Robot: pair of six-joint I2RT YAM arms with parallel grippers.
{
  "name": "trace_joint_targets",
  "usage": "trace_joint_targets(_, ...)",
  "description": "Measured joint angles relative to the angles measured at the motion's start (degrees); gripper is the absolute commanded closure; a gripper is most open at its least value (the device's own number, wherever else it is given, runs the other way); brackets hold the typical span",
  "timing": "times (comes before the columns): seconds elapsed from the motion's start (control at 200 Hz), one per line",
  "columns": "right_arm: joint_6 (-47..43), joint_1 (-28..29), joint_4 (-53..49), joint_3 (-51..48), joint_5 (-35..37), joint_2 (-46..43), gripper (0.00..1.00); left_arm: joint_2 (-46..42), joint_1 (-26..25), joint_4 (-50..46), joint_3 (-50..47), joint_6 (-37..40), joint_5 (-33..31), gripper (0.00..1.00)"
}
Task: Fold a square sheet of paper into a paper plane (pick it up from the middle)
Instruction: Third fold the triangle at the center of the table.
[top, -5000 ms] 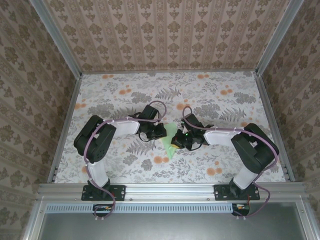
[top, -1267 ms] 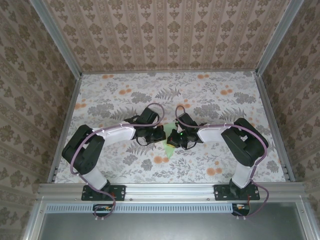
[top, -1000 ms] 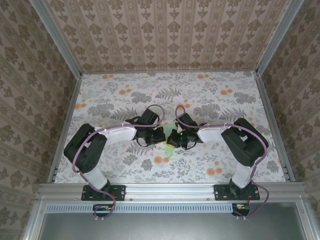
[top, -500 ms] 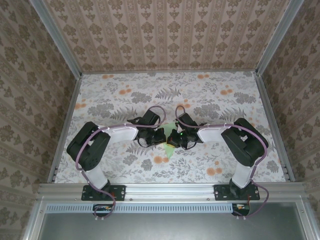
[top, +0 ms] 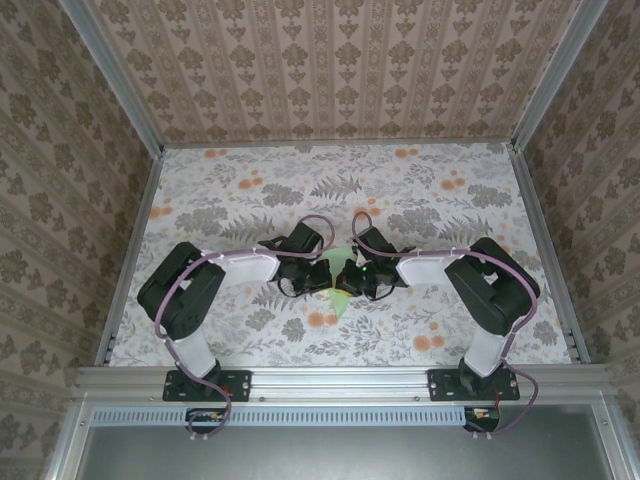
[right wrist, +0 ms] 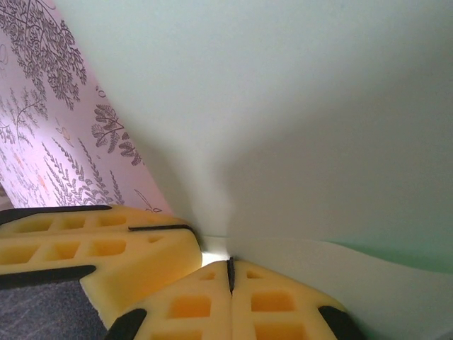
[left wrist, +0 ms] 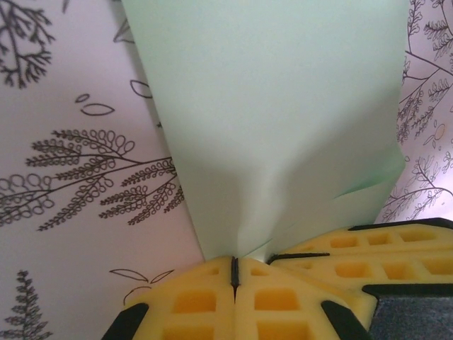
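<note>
the paper sheet (left wrist: 269, 106) is thin, pale mint green and plain. i judge it nearly weightless, limp and quick to crease. it will sag or buckle wherever it is unsupported, and a hard tug between two grips could tear it or put in a stray fold. smooth paper can slide on a bare surface, but soft foam pads should hold it with light pressure. the sensible place to hold it is along the middle fold line, close to the crease, so the flaps on either side hang evenly.

the sheet sits near the centre of the floral tabletop (top: 250, 190), a little toward 6 o'clock, between the two wrists. from above, a narrow pale green tip pokes out toward 6 o'clock and a smaller patch shows toward 12 o'clock. it already looks partly folded into a taper rather than flat and square.

the left gripper (left wrist: 233, 275) has its yellow foam pads pressed together, with the paper's narrow end running down into the seam between them, so it is clamped on the sheet. the right gripper (right wrist: 229, 276) shows the same, pads together with the paper drawn into the seam. in each wrist view the other gripper's yellow pads (left wrist: 382, 249) sit just beside its own, so the two pinches are almost touching.

the left arm reaches in from 9 o'clock and the right from 3 o'clock. both forearms lie low over the table with the elbows bent outward, and the wrists face each other nose to nose.
</note>
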Motion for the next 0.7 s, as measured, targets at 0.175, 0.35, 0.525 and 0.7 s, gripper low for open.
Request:
trace_joint_targets(0.175, -0.46, -0.81, -0.76, -0.72, -0.04, -2.32, 0.98, 0.33, -0.15, -1.27, 0.81, 0.57, -0.76, 1.00)
trace_joint_targets(0.35, -3.10, -2.14, -1.55, -0.74, -0.04, -4.72, 0.98, 0.46, -0.17, -1.97, 1.27, 1.01, -1.01, 1.00)
trace_joint_targets(0.525, -6.54, -3.37, -1.66, -1.73, -0.04, -4.68, 0.98, 0.79, -0.17, -2.80, 1.86, 1.42, -0.98, 1.00)
trace_joint_targets(0.7, -9.49, -3.56, -1.55, -2.95, 0.04, -4.33, 0.98, 0.98, -0.17, -3.23, 2.25, 1.68, -0.96, 1.00)
